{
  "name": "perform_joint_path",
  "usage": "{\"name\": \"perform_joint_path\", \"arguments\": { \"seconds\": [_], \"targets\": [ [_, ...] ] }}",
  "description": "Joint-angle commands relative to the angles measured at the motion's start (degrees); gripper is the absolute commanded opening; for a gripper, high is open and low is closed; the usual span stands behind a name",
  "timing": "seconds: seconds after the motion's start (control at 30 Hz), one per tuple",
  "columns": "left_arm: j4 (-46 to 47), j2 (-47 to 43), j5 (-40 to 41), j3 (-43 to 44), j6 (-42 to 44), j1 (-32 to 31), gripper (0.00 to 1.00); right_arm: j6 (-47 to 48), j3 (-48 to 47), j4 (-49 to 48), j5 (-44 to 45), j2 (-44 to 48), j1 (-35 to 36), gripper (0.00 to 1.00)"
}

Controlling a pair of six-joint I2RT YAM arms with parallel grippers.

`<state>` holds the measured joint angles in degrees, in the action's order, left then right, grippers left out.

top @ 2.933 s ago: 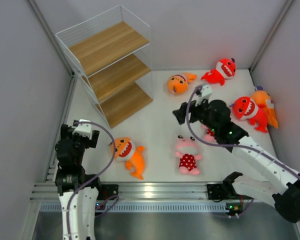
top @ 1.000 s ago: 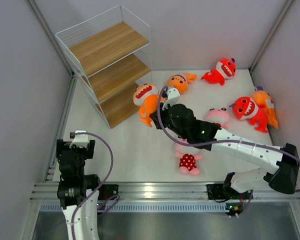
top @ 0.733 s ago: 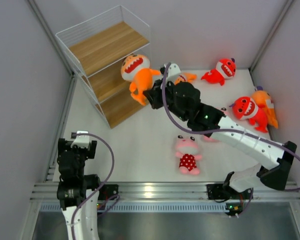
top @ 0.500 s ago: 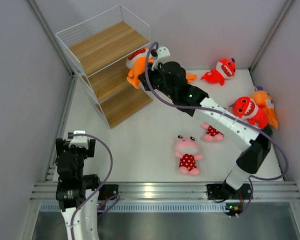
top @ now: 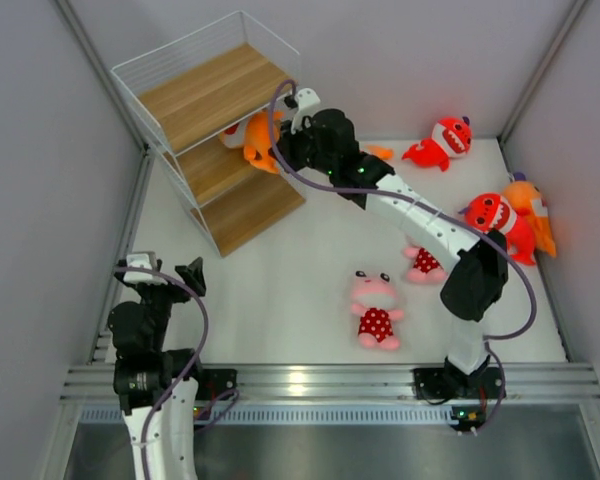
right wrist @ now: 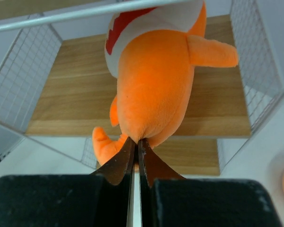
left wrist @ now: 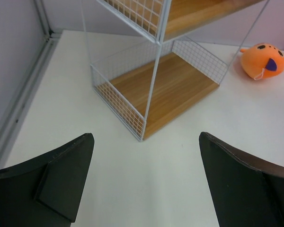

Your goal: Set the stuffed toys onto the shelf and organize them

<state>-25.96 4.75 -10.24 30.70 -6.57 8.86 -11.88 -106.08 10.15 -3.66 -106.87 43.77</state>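
My right gripper is shut on the tail end of an orange shark. It holds the toy over the middle board of the shelf, head first and just inside the wire frame. From above, that orange shark pokes into the middle tier, with the right gripper at the shelf's open side. My left gripper stands open and empty near the front left, facing the shelf's bottom board.
On the floor lie a red shark, a second red shark beside an orange shark, and two pink animals. Another orange toy lies right of the shelf. The outstretched right arm crosses the middle.
The right arm has carried the orange shark up and left, from in front of the shelf into its middle tier. The left gripper has turned clearly.
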Motion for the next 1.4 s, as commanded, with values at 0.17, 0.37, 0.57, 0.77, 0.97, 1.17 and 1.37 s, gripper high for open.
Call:
{"name": "perform_joint_path", "arguments": {
  "seconds": [0.17,0.37,0.57,0.77,0.97,1.17,1.37],
  "targets": [
    [5.3,-3.7,-5.3,-5.3,-3.8,0.3,0.99,5.8,-15.3,0.8,-5.7,-10.7,-4.9,0.0],
    [5.7,-3.8,-5.0,-5.9,-3.4,0.4,0.99,6.2,-16.4,-0.4,-6.2,-12.6,-5.4,0.02],
    [5.8,-3.8,-5.4,-6.1,-3.3,0.3,0.99,7.6,-10.2,-0.1,-4.6,-6.7,-5.4,0.51],
    [5.8,-3.8,-5.7,-6.1,-3.2,0.4,0.99,6.7,-1.3,-0.1,-1.7,5.3,-5.4,0.89],
    [5.7,-3.8,-5.9,-6.1,-3.1,0.3,0.99,7.5,12.8,-0.1,-0.6,20.7,-6.2,0.99],
    [5.7,-3.7,-6.4,-6.2,-3.2,0.5,0.99,3.0,21.8,0.8,0.0,22.1,-18.4,1.0],
    [5.8,-3.8,-7.1,-6.2,-3.1,0.8,0.98,4.4,5.1,8.4,-8.5,1.4,-27.7,0.99]
  ]
}}
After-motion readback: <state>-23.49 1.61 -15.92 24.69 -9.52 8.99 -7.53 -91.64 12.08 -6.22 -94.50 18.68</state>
